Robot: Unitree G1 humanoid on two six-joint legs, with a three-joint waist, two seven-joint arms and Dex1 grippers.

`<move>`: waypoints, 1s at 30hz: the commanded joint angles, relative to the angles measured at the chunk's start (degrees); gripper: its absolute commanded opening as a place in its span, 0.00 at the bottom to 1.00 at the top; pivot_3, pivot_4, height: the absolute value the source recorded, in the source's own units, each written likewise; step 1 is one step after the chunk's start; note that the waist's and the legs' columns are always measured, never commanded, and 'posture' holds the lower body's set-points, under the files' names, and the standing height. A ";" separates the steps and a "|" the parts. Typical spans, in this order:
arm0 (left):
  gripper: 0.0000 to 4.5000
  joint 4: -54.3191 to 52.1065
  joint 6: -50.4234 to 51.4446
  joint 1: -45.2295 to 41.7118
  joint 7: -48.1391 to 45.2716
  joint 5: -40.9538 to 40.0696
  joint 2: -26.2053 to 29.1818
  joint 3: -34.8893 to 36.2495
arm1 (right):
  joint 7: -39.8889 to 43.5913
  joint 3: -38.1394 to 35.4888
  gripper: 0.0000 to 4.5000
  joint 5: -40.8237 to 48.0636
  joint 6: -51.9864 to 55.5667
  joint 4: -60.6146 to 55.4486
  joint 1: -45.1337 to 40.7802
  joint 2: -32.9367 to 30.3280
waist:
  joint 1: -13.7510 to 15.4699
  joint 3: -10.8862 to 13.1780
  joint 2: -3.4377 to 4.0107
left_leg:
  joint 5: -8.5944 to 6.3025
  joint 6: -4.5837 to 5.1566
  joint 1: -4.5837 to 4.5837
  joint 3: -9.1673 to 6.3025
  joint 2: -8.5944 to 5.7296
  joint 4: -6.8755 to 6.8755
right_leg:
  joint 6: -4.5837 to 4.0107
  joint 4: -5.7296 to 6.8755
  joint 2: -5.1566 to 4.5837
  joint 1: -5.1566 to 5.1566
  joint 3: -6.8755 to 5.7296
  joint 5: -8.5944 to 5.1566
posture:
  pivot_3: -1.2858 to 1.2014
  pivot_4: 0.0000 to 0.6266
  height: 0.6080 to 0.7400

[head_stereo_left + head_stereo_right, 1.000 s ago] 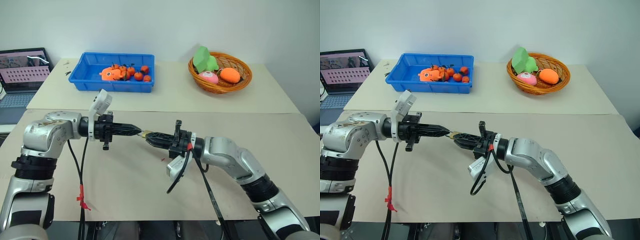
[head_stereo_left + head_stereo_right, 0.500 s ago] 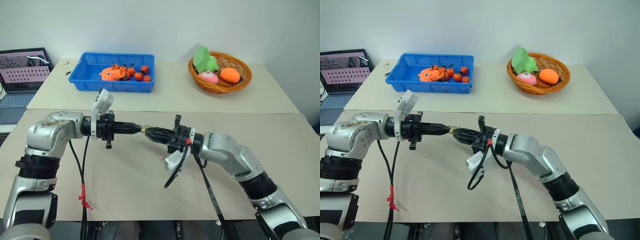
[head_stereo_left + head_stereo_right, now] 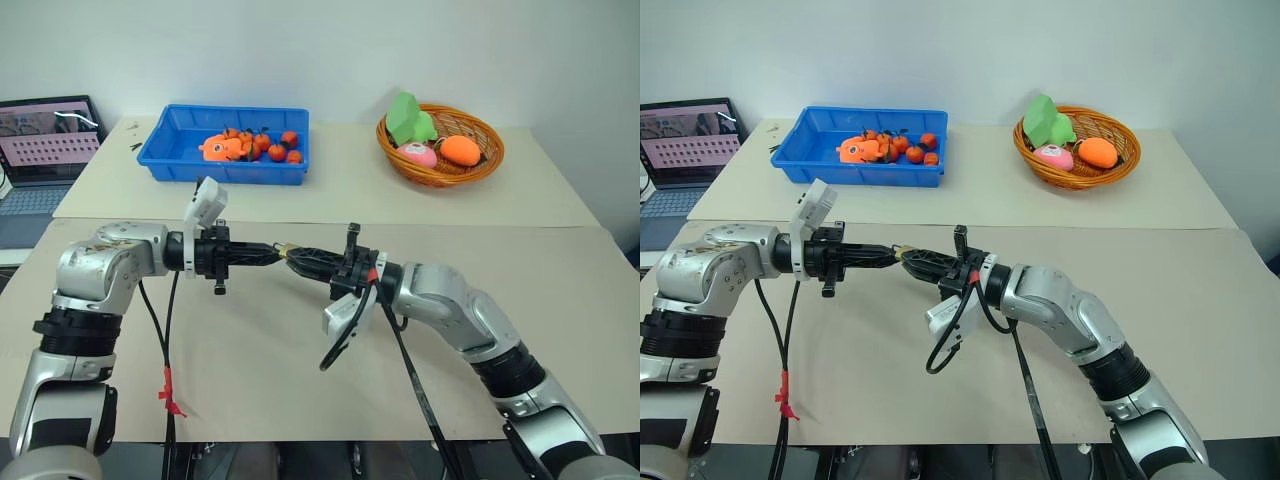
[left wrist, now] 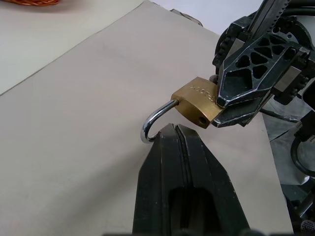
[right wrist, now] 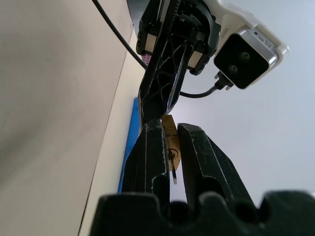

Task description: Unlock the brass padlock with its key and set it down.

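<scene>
Above the desk [image 3: 300,360], the brass padlock [image 4: 196,101] hung clenched in the right tool [image 4: 224,105], shackle toward the left tool [image 4: 176,129], whose closed tips rested against it, likely steadying the lock for its key.

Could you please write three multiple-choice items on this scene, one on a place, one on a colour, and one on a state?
1. Where is the brass padlock?
A. in the blue bin
B. in the air between the two end effectors
C. in the wicker basket

2. What colour is the bin that holds the small orange fruits?
A. blue
B. green
C. white

3. How is the right end effector?
A. wide open and empty
B. flat on the table
C. shut on the padlock's body

Key: 1 B, the padlock hangs above the table, its shackle by the shut left end effector. 2 A, its walls are blue. 3 C, the left wrist view shows its fingers clamping the brass body.
</scene>
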 commanded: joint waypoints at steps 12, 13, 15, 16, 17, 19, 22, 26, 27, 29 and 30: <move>0.01 -0.19 -1.40 -1.94 0.90 0.08 -0.51 0.82 | 4.11 -1.71 0.04 8.15 5.02 -6.48 -0.32 0.39 | -0.01 0.00 0.00 | 0.00 0.00 0.00 -0.01 0.00 0.00 | 0.00 0.00 0.00 0.00 0.00 0.00 | 0.52 0.24 1.00; 0.01 -0.20 -1.46 -1.89 0.90 0.09 -0.47 0.84 | 4.55 -1.54 0.04 8.66 5.14 -6.81 -0.16 0.35 | -0.01 0.00 0.00 | 0.00 0.00 0.00 0.00 0.00 0.00 | 0.00 0.00 0.00 0.00 0.00 0.00 | 0.52 0.24 1.00; 0.01 -0.18 -1.57 -1.84 1.01 0.13 -0.44 0.87 | 5.69 -1.08 0.04 9.97 5.43 -7.59 0.40 0.23 | 0.02 0.00 0.00 | 0.00 0.00 0.00 0.00 0.00 0.00 | 0.00 0.00 0.00 0.00 0.00 0.00 | 0.52 0.24 1.00; 0.01 -0.17 -1.63 -1.82 1.08 0.15 -0.43 0.90 | 6.07 -0.96 0.04 10.30 5.56 -7.87 0.61 0.22 | 0.02 0.00 0.00 | 0.00 0.00 0.00 -0.01 0.00 0.00 | 0.00 0.00 0.00 0.00 0.00 0.00 | 0.52 0.24 1.00; 0.01 -0.18 -1.63 -1.80 1.11 0.11 -0.42 0.94 | 6.33 -0.91 0.04 10.53 5.69 -8.07 0.75 0.23 | 0.03 0.00 0.00 | 0.00 0.00 0.00 -0.01 0.00 0.00 | 0.00 0.00 0.00 0.00 0.00 0.00 | 0.52 0.24 1.00; 0.01 -0.18 -1.74 -1.72 1.21 0.14 -0.42 1.02 | 7.22 -0.72 0.04 11.27 6.28 -8.41 1.01 0.33 | 0.02 0.00 0.00 | 0.00 0.00 0.00 0.00 0.00 0.00 | 0.00 0.00 0.00 0.00 0.00 0.00 | 0.52 0.24 1.00; 0.01 -0.22 -1.79 -1.69 1.42 0.16 -0.46 1.10 | 8.05 -0.58 0.04 11.74 6.69 -8.51 1.19 0.42 | 0.02 0.00 0.00 | 0.00 0.00 0.01 0.00 0.00 0.00 | 0.00 0.00 0.00 0.00 0.00 0.00 | 0.52 0.24 1.00; 0.01 -0.48 -1.56 -1.73 1.76 0.00 -0.47 1.35 | 8.11 -0.49 0.04 11.52 6.63 -7.63 1.37 0.51 | 0.03 0.00 0.00 | 0.00 0.00 0.00 0.00 0.00 0.00 | 0.00 0.00 0.00 0.00 -0.01 0.00 | 0.52 0.24 1.00; 0.01 -0.48 -1.54 -1.72 1.81 -0.01 -0.46 1.37 | 8.11 -0.55 0.04 11.40 6.54 -7.49 1.33 0.52 | 0.04 0.00 0.00 | 0.00 0.00 0.00 0.00 0.00 0.00 | 0.00 0.00 0.00 0.00 0.00 0.00 | 0.52 0.24 1.00; 0.01 -0.51 -1.53 -1.70 1.88 0.01 -0.40 1.37 | 8.15 -0.66 0.04 11.18 6.27 -7.19 1.21 0.48 | 0.04 0.00 0.00 | 0.00 0.00 0.00 0.00 0.00 0.00 | 0.00 0.00 0.00 0.00 0.00 0.00 | 0.52 0.24 1.00; 0.01 -0.56 -1.41 -1.72 1.95 -0.05 -0.35 1.42 | 8.14 -0.67 0.04 11.19 6.10 -7.02 1.21 0.43 | 0.04 0.00 0.00 | 0.00 0.00 0.01 0.00 0.00 0.00 | 0.00 0.00 0.00 0.00 0.00 0.00 | 0.52 0.24 1.00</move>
